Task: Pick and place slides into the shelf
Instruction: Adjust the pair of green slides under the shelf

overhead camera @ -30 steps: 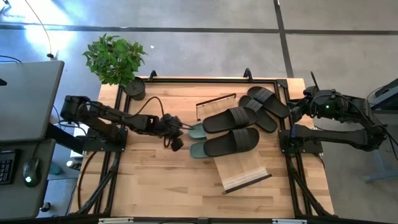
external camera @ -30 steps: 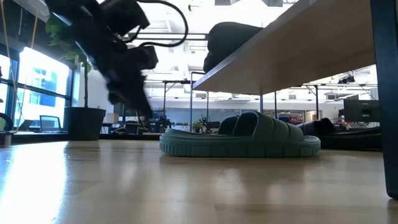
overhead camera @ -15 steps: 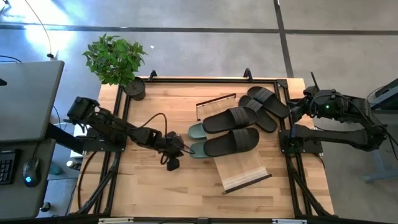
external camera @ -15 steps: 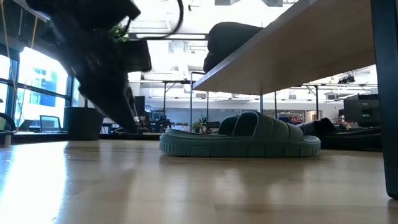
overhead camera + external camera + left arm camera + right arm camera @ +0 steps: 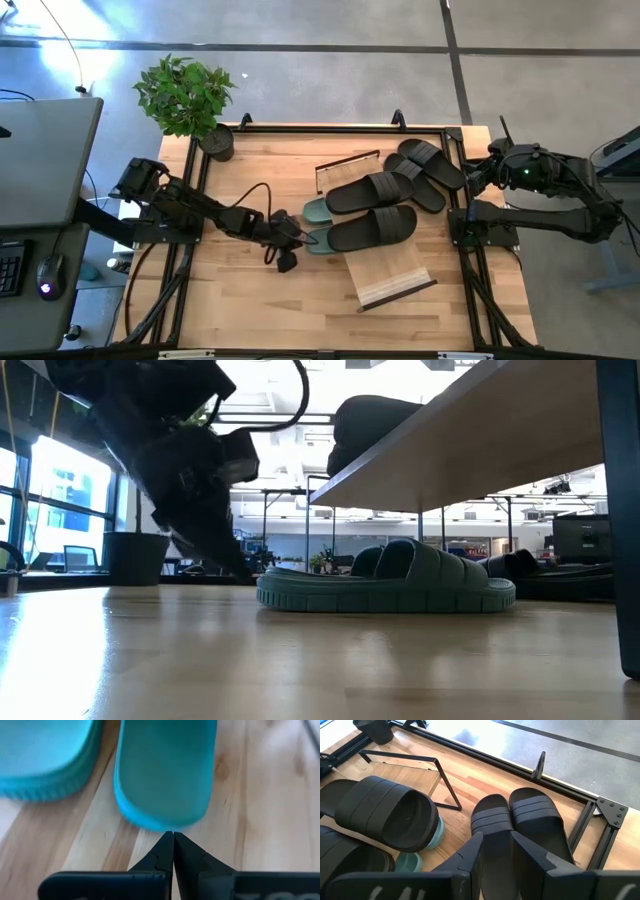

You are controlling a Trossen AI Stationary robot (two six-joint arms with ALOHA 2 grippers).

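Green slides [image 5: 318, 225] lie under the shelf [image 5: 385, 268] on my worktop [image 5: 250, 300], two black slides [image 5: 372, 210] sit on top and two behind, so I bring my tight-shut left claw [image 5: 173, 840] near a green heel, right claw [image 5: 495, 851] partly open.

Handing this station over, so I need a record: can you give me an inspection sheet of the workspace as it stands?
Surface: wooden table, no spills seen.
Job's things: shelf holds two black slides; two more black slides on the table beside it; green slides partly under the shelf.
Clutter: potted plant at a corner.
Grippers: left gripper shut, tips at a green slide's end; right gripper open, over the table's right edge.
Cables: black cable along the left arm.
Surroundings: grey floor, desk with mouse.
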